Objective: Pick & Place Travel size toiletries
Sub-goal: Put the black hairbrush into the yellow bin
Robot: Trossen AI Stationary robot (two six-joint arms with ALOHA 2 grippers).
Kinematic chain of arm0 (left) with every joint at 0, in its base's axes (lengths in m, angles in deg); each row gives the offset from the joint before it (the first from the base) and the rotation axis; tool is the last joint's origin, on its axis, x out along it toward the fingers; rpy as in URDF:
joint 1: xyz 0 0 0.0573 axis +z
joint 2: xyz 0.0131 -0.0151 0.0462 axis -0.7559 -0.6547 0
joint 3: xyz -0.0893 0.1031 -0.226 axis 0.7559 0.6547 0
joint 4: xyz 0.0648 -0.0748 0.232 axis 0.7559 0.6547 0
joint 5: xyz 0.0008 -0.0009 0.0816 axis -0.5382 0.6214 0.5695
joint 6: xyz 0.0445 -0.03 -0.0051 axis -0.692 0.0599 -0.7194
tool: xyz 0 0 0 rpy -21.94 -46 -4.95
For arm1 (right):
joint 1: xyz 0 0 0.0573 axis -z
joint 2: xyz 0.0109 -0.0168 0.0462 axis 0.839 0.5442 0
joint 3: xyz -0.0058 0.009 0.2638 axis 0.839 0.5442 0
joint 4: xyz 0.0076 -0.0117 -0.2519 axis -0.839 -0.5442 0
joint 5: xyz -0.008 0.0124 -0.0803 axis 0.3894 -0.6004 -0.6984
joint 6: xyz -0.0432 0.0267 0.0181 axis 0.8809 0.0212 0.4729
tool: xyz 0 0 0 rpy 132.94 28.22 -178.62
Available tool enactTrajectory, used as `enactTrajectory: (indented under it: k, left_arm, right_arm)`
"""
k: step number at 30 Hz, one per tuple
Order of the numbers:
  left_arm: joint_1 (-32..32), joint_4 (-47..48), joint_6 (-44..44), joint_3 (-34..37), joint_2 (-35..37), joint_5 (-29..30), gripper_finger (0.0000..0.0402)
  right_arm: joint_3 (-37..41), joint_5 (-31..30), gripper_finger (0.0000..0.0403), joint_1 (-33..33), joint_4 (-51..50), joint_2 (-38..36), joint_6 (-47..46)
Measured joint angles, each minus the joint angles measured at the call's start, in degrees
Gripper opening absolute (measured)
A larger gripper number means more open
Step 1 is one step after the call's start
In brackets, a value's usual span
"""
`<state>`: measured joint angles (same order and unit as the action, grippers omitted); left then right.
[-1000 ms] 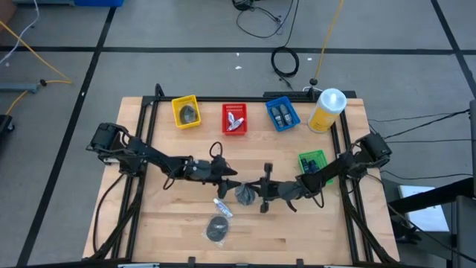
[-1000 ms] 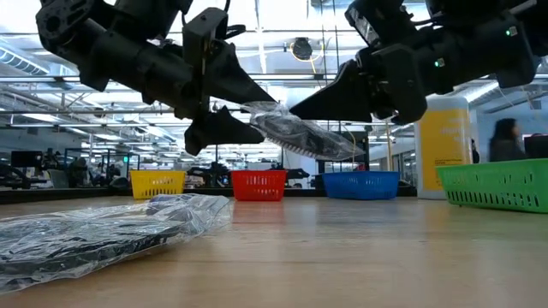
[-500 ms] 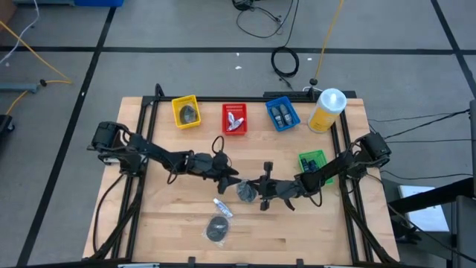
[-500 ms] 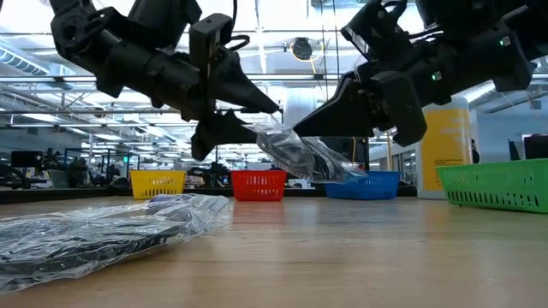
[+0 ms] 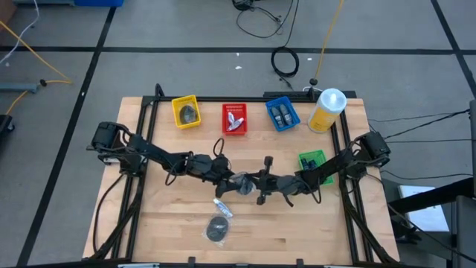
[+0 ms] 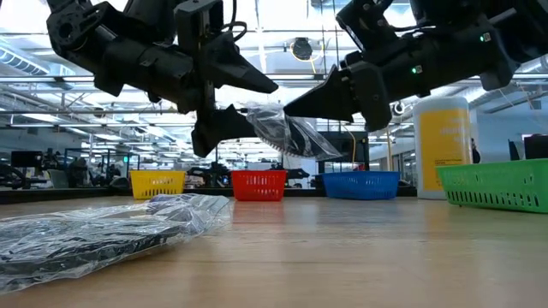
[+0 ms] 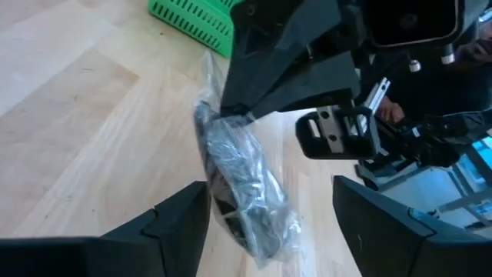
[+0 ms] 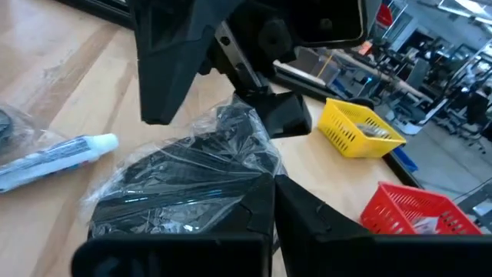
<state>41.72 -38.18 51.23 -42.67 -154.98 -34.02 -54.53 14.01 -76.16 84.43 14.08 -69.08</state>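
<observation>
Clear-wrapped dark packet point(image 6: 287, 133): no legible label.

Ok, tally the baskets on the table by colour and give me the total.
Yellow basket: 1
Red basket: 1
Blue basket: 1
Green basket: 1
Total: 4

A pale wooden worktop point(image 5: 163, 223) carries, along its far edge, a yellow basket point(image 5: 185, 112), a red basket point(image 5: 234, 119), a blue basket point(image 5: 282, 113) and a big yellow bottle point(image 5: 327, 109); a green basket point(image 5: 312, 161) stands by the right edge; near the front lie a white tube point(image 5: 222, 208) and a dark bagged packet point(image 5: 218, 229).
</observation>
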Motion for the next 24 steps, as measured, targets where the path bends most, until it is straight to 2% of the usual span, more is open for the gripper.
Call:
enactTrajectory:
  k: [6, 17, 24]
  left_arm:
    - [-0.17, -0.26, -0.05, 0.0, 0.0, -0.04, 0.0223]
    - [-0.15, -0.16, -2.57, 0.0, 0.0, 0.1, 0.0092]
    - [-0.15, 0.15, -3.75, 0.04, -0.04, 0.24, 0.0025]
  right_arm:
    - [0.0, 0.15, 0.0, 0.04, 1.23, 0.0, 0.39]
    - [0.0, 0.35, 0.0001, -0.09, 0.96, 0.0, 0.19]
    - [0.0, 0.42, 0.0014, -0.12, 0.98, 0.0, 0.19]
